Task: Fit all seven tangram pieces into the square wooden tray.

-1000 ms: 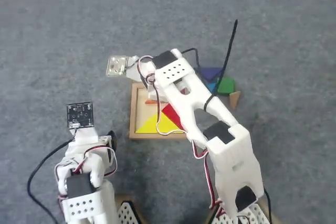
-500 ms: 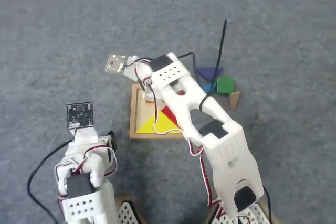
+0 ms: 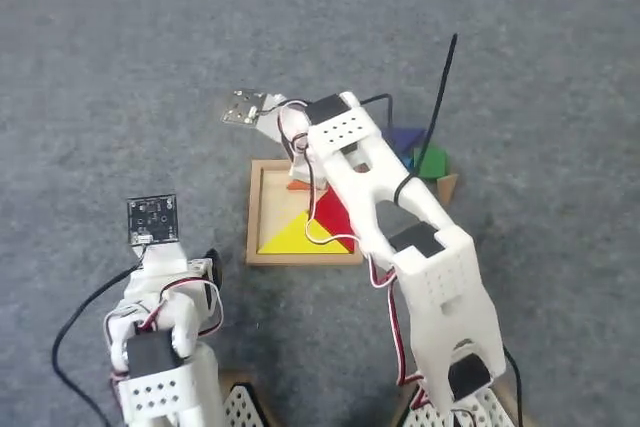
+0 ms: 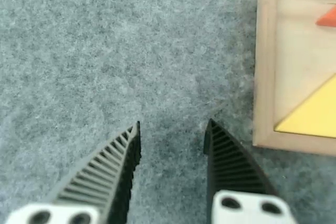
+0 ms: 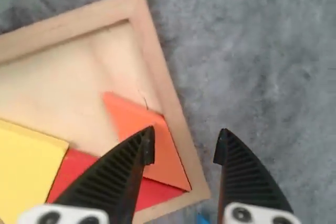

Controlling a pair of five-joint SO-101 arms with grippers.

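Note:
The square wooden tray (image 3: 254, 215) lies mid-table and holds a yellow triangle (image 3: 293, 237), a red triangle (image 3: 336, 211) and an orange parallelogram (image 3: 297, 185). My right gripper (image 5: 184, 142) hovers open over the tray's rim (image 5: 163, 87), right beside the orange parallelogram (image 5: 155, 140), with nothing in it. Right of the tray on the carpet lie a purple piece (image 3: 406, 136), a blue piece (image 3: 408, 159), a green square (image 3: 432, 162) and a tan triangle (image 3: 447, 187). My left gripper (image 4: 173, 129) stands open over bare carpet, a little off the tray's near left corner (image 4: 262, 77).
Grey carpet covers the table. The right arm (image 3: 370, 187) stretches across the tray's right half and hides part of it. A black cable (image 3: 440, 87) rises beside the loose pieces. The left arm (image 3: 160, 327) sits at the front left.
The right arm shifted a little to the right, and more of the yellow and red triangles shows. The left arm has not moved.

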